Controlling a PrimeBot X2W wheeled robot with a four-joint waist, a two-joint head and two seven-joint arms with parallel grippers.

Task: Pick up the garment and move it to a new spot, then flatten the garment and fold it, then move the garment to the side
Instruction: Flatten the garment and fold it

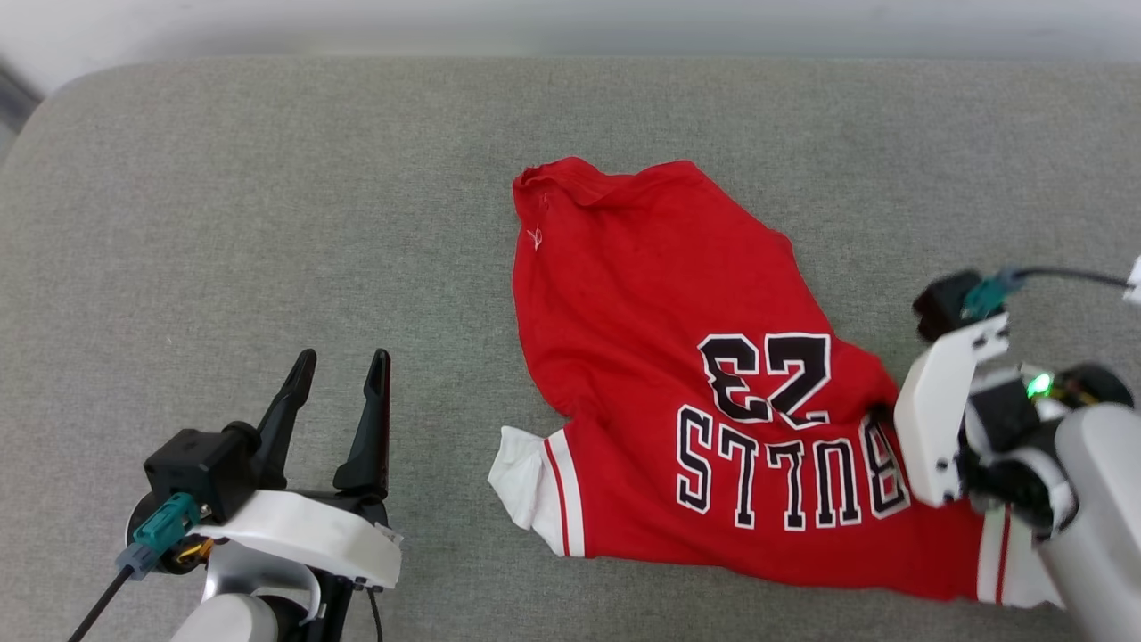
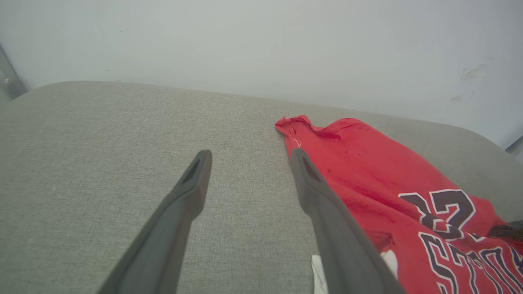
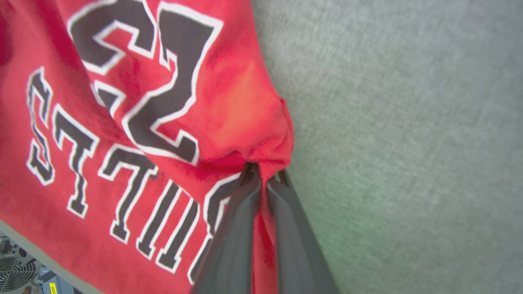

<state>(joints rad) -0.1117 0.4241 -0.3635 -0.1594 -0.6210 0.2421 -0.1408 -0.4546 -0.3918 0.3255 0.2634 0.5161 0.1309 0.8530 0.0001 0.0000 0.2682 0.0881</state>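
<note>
- At 8 o'clock in your head view, the left jaws stand released. The two dark fingers (image 1: 374, 419) are spread wide and point toward 12, over bare grey table (image 1: 223, 223).
- The left jaws hold nothing. The left wrist view shows grey fabric between the fingers and the garment's edge just beside the finger on the 3 o'clock side. That finger does not touch the cloth.
- The garment (image 1: 677, 357) lies right of centre on the table, spreading from about 12 o'clock down to 5. It is rumpled rather than flat.
- Its black, white-outlined lettering and the number 23 (image 1: 767, 374) face up and read upside down from your head view.
- A white sleeve (image 1: 526, 486) with red-striped trim pokes out at the garment's 7 o'clock corner. A second sleeve (image 1: 1003, 553) sits at its 5 o'clock corner, partly behind the right arm.
- At 4 o'clock the right jaws are clenched on the garment. In the right wrist view the fingers (image 3: 229, 245) pinch a bunched fold of red cloth at its edge, just beside the 23.
</note>
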